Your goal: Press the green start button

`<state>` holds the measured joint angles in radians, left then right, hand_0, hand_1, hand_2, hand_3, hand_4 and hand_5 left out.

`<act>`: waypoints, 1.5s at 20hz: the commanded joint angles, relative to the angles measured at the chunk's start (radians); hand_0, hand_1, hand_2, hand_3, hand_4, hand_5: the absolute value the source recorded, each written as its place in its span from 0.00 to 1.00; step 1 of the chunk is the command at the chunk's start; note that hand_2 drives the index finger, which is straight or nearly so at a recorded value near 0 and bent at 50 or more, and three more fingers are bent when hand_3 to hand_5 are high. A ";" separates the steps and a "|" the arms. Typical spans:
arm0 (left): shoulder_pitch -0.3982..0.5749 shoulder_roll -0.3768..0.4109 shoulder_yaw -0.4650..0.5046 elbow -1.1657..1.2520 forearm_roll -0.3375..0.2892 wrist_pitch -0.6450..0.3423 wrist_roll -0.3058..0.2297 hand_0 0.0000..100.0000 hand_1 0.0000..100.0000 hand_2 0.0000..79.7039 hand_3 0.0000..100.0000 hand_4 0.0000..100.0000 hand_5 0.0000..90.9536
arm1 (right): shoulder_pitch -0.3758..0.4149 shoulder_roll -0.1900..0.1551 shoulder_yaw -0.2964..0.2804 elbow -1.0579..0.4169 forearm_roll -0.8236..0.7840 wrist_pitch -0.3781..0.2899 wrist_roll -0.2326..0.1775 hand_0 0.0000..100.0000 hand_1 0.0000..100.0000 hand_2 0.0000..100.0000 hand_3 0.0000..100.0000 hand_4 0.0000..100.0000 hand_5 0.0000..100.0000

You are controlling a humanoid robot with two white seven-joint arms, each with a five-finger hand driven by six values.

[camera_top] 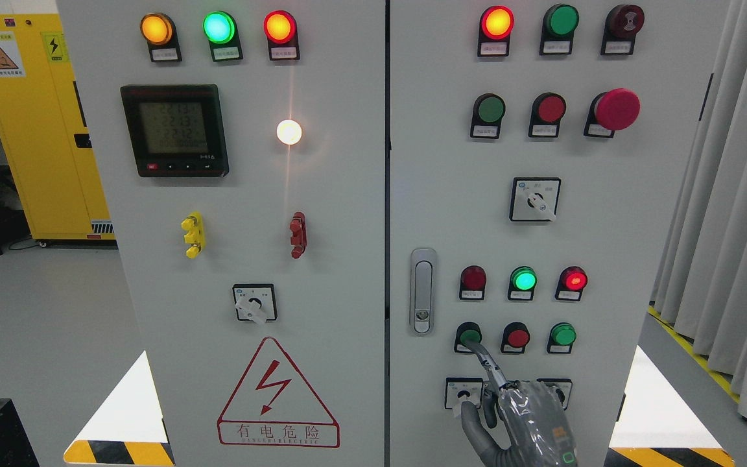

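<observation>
My right hand (521, 415), in a grey glove, comes up from the bottom edge in front of the right cabinet door (607, 259). Its index finger (487, 364) is stretched out and its tip touches the green start button (469, 335), the leftmost in the lower row of three push buttons. The other fingers are curled and the thumb (472, 421) points up; the hand holds nothing. A red button (516, 337) and a second green button (563, 335) sit to the right in the same row. The left arm is out of view.
Above the row are three indicator lamps: dark red (473, 279), lit green (523, 279), lit red (572, 279). A door handle (422, 292) is to the left, and selector switches (463, 392) sit below, partly hidden by the hand. A red mushroom stop (616, 109) is at the upper right.
</observation>
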<state>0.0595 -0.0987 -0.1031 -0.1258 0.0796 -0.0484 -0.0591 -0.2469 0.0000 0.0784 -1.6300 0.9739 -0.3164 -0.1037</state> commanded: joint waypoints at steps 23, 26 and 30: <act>0.000 -0.001 0.000 0.000 0.000 0.001 -0.001 0.12 0.56 0.00 0.00 0.00 0.00 | -0.038 0.028 -0.009 0.068 -0.021 0.008 0.004 0.77 0.87 0.00 0.97 1.00 1.00; 0.000 -0.001 0.000 0.000 0.000 0.001 -0.001 0.12 0.56 0.00 0.00 0.00 0.00 | -0.038 0.028 -0.005 0.067 -0.023 0.008 0.002 0.78 0.87 0.00 0.97 1.00 1.00; 0.000 -0.001 0.000 0.000 0.000 0.001 -0.001 0.12 0.56 0.00 0.00 0.00 0.00 | -0.029 0.031 -0.002 0.036 -0.023 0.000 -0.002 0.78 0.87 0.00 0.97 1.00 1.00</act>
<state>0.0596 -0.0992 -0.1031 -0.1258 0.0794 -0.0484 -0.0593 -0.2801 0.0000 0.0722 -1.5837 0.9519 -0.3115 -0.1016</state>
